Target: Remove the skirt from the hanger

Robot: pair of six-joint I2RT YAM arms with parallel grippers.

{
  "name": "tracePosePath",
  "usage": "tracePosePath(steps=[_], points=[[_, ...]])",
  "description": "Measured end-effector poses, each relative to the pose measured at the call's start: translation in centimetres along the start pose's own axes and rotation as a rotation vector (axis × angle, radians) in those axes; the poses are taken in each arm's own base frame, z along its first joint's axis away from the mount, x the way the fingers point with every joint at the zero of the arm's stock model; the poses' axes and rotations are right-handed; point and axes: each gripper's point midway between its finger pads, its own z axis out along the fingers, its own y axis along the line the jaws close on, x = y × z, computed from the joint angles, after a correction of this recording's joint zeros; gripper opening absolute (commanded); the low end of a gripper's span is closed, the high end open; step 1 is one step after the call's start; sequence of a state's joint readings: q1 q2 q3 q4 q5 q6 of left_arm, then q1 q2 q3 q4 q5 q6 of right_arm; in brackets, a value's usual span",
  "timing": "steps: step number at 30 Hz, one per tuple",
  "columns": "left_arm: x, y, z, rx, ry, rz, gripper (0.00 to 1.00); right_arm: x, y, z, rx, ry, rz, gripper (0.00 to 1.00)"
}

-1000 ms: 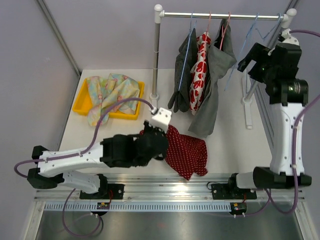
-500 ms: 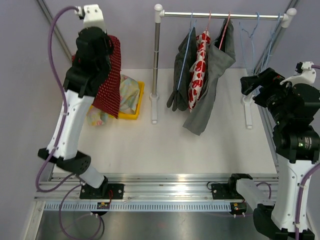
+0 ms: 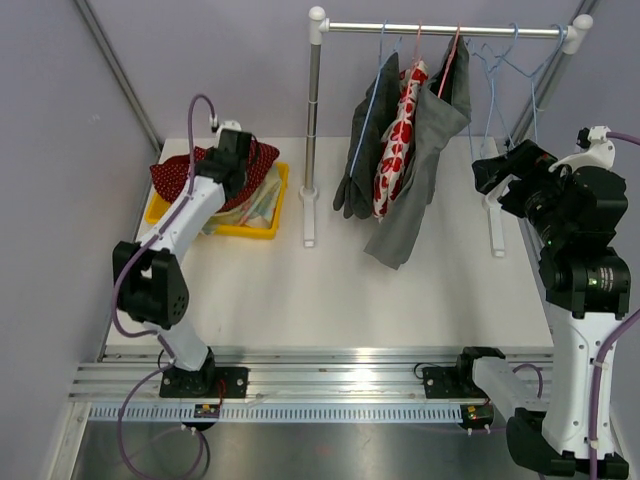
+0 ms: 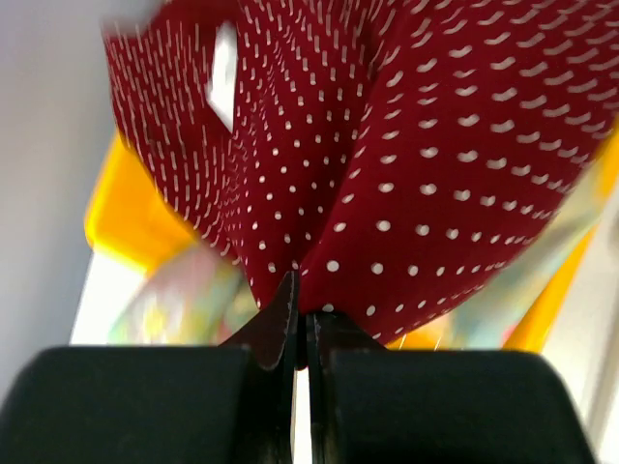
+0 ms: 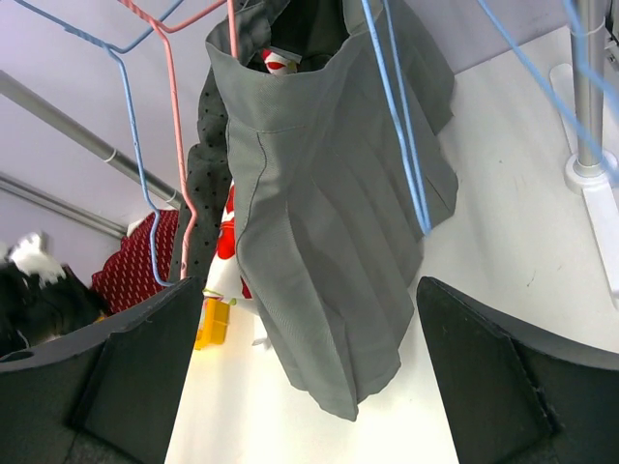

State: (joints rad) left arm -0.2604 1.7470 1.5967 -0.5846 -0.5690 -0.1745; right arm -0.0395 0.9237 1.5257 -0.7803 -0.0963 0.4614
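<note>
- Overhead now: the left gripper (image 3: 233, 148) has come down from high over the back-left corner, where it hung half a second ago, and sits low over the yellow tray (image 3: 266, 229).
- The red dotted skirt (image 3: 178, 172) came with it. A second ago it was at the table's front edge; now it is draped over the tray's far side, spilling past the left rim.
- So this skirt is off its hanger and at the drop spot; judged, only the release is left.
- The tray also holds a flowered cloth (image 3: 256, 196), partly under the red one.
- The right gripper (image 3: 497, 163) has barely moved in the last half second. It hangs by the right post of the rail (image 3: 440, 31), jaws spread wide, nothing in them.
- Left wrist: jaws pinched tight on a fold of the red dotted skirt (image 4: 387, 145), which fans out ahead of the left gripper (image 4: 300, 314).
- Yellow tray (image 4: 118, 220) and flowered cloth (image 4: 179, 304) show blurred just below the fabric.
- Right wrist: the right gripper (image 5: 309, 290) is empty, fingers (image 5: 145, 358) well apart.
- A grey skirt (image 5: 329, 213) hangs ahead on a pink hanger (image 5: 176, 116); blue hangers (image 5: 398, 116) beside it are bare.
- Likely the grey skirt is next.
</note>
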Motion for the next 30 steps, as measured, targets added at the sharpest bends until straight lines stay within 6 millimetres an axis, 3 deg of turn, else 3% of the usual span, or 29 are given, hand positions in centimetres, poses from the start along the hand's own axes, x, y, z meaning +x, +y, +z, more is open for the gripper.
tracePosePath(steps=[2, 3, 5, 6, 8, 10, 13, 15, 17, 20, 24, 27, 30], points=[[3.8, 0.8, -0.8, -0.009, 0.053, -0.002, 0.07, -0.1, 0.1, -0.1, -0.003, -0.002, 0.002, 0.99], [4.5, 1.3, -1.5, -0.011, 0.055, -0.018, 0.12, -0.1, 0.1, -0.1, -0.004, -0.003, 0.004, 0.99], [3.9, 2.3, -2.6, -0.014, 0.020, -0.077, 0.23, -0.2, 0.2, -0.1, -0.007, -0.006, 0.008, 1.00], [3.2, 2.6, -3.0, -0.014, -0.003, -0.111, 0.58, -0.3, 0.3, -0.2, -0.009, -0.007, 0.010, 0.99], [1.9, 3.5, -3.0, -0.013, -0.028, -0.182, 0.82, -0.3, 0.5, -0.2, -0.015, -0.005, 0.013, 1.00], [1.0, 4.4, -1.8, -0.022, -0.010, -0.246, 0.90, -0.5, 1.0, -0.3, -0.039, -0.005, 0.012, 0.99], [0.3, 5.0, 1.0, -0.049, 0.044, -0.303, 0.93, -0.9, 2.7, -1.0, -0.123, -0.008, -0.008, 0.99], [1.9, 5.2, 2.1, -0.060, 0.098, -0.309, 0.97, -1.5, 4.1, -1.8, -0.191, -0.015, -0.028, 0.99], [3.9, 5.0, 1.4, -0.045, 0.143, -0.300, 0.99, -2.6, 5.9, -2.7, -0.264, -0.037, -0.047, 0.99], [5.6, 5.0, -2.4, 0.012, 0.157, -0.296, 0.99, -4.8, 8.5, -3.8, -0.369, -0.087, -0.074, 1.00], [4.9, 6.2, -9.9, 0.137, 0.045, -0.347, 0.99, -6.7, 10.3, -3.6, -0.435, -0.127, -0.098, 0.99], [5.2, 7.7, -14.9, 0.209, -0.062, -0.384, 0.99, -7.6, 10.6, -0.7, -0.436, -0.114, -0.099, 0.96], [7.1, 8.8, -17.5, 0.237, -0.101, -0.392, 0.99, -8.1, 10.2, 4.0, -0.409, -0.083, -0.095, 0.88]])
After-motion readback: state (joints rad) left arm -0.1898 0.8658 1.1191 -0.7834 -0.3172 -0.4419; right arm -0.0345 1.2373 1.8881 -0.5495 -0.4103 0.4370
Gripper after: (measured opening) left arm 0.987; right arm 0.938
